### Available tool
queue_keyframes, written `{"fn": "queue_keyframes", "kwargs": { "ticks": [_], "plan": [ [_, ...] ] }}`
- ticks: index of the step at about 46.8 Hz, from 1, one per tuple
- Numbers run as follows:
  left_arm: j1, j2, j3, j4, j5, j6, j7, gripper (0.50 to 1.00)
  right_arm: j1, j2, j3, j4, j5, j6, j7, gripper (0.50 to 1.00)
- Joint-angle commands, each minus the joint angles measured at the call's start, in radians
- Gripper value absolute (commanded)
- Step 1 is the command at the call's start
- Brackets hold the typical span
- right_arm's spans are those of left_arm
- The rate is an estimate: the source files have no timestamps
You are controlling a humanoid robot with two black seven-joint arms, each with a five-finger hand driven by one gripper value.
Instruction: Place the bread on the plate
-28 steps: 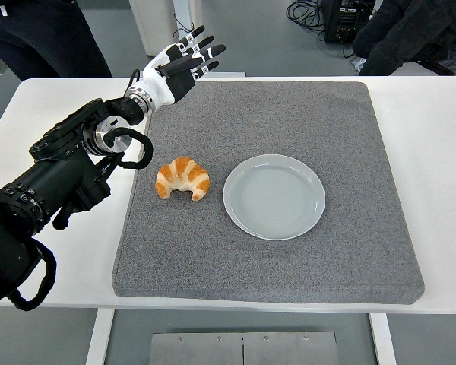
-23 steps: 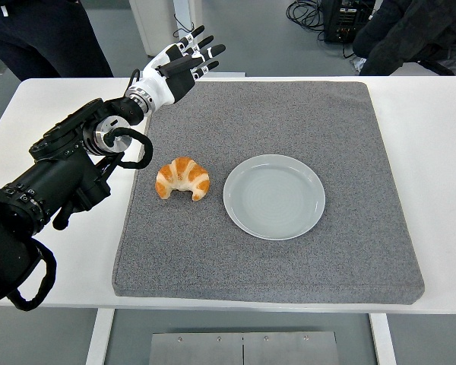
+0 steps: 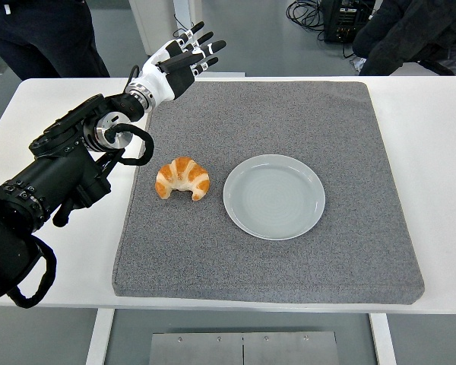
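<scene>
A golden croissant (image 3: 182, 179) lies on the grey mat (image 3: 289, 114), just left of an empty pale grey plate (image 3: 274, 196). My left hand (image 3: 181, 61) is white and black, with its fingers spread and empty. It is held up over the mat's far left corner, well beyond the croissant. The black left arm (image 3: 61, 167) reaches in from the left edge. The right arm is out of view.
The mat covers most of the white table (image 3: 441, 129). A person in dark clothes (image 3: 38, 34) stands at the top left, another dark figure (image 3: 418, 30) at the top right, with cables on the floor behind.
My left hand has barely moved from the mat's corner. The croissant and the plate have not moved.
</scene>
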Motion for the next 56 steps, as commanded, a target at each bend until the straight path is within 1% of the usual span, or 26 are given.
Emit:
{"fn": "queue_keyframes", "kwargs": {
  "ticks": [1, 5, 8, 10, 14, 16, 18, 22, 24, 26, 28, 32, 37, 47, 51, 56],
  "plan": [
    [-0.003, 0.0, -0.001, 0.0, 0.0, 0.04, -0.001, 1.0, 0.0, 0.0, 0.0, -0.001, 0.0, 0.0, 0.0, 1.0],
    [-0.006, 0.0, 0.0, 0.0, 0.0, 0.051, -0.007, 1.0, 0.0, 0.0, 0.0, 0.0, 0.0, 0.0, 0.0, 1.0],
    [-0.012, 0.0, 0.014, -0.003, 0.004, 0.048, -0.005, 1.0, 0.0, 0.0, 0.0, 0.0, 0.0, 0.0, 0.0, 1.0],
    [-0.014, 0.0, 0.017, -0.021, 0.013, 0.052, -0.002, 1.0, 0.0, 0.0, 0.0, -0.001, 0.0, 0.0, 0.0, 1.0],
    [-0.012, 0.0, 0.019, -0.117, 0.023, 0.059, 0.012, 1.0, 0.0, 0.0, 0.0, -0.001, 0.0, 0.0, 0.0, 1.0],
    [-0.009, 0.002, 0.023, -0.189, 0.023, 0.078, 0.016, 1.0, 0.0, 0.0, 0.0, 0.0, 0.0, 0.0, 0.0, 1.0],
    [-0.006, 0.04, 0.04, -0.274, 0.023, 0.123, 0.027, 1.0, 0.0, 0.0, 0.0, 0.0, 0.0, 0.0, 0.0, 1.0],
    [-0.006, 0.109, 0.092, -0.423, 0.024, 0.232, 0.05, 1.0, 0.0, 0.0, 0.0, 0.0, 0.0, 0.0, 0.0, 1.0],
    [-0.004, 0.141, 0.121, -0.489, 0.024, 0.281, 0.052, 1.0, 0.0, 0.0, 0.0, 0.0, 0.0, 0.0, 0.0, 1.0],
    [-0.004, 0.178, 0.147, -0.552, 0.024, 0.315, 0.052, 1.0, 0.0, 0.0, 0.0, 0.0, 0.0, 0.0, 0.0, 1.0],
    [-0.006, 0.21, 0.167, -0.602, 0.024, 0.332, 0.052, 1.0, 0.0, 0.0, 0.0, 0.0, 0.0, -0.001, 0.0, 1.0],
    [-0.012, 0.271, 0.195, -0.682, 0.049, 0.338, 0.052, 1.0, 0.0, 0.0, 0.0, 0.0, 0.0, 0.0, 0.0, 1.0],
    [-0.018, 0.34, 0.224, -0.756, 0.139, 0.349, 0.053, 1.0, 0.0, 0.0, 0.0, -0.001, 0.0, -0.001, 0.0, 1.0],
    [-0.018, 0.429, 0.235, -0.854, 0.322, 0.358, 0.059, 1.0, 0.0, 0.0, 0.0, -0.001, 0.0, 0.0, 0.0, 1.0],
    [-0.017, 0.471, 0.235, -0.906, 0.391, 0.358, 0.081, 1.0, 0.0, 0.0, 0.0, 0.0, 0.0, 0.0, 0.0, 1.0],
    [-0.014, 0.508, 0.244, -0.941, 0.532, 0.358, 0.13, 1.0, 0.0, 0.0, 0.0, 0.0, 0.0, 0.0, 0.0, 1.0]
  ]
}}
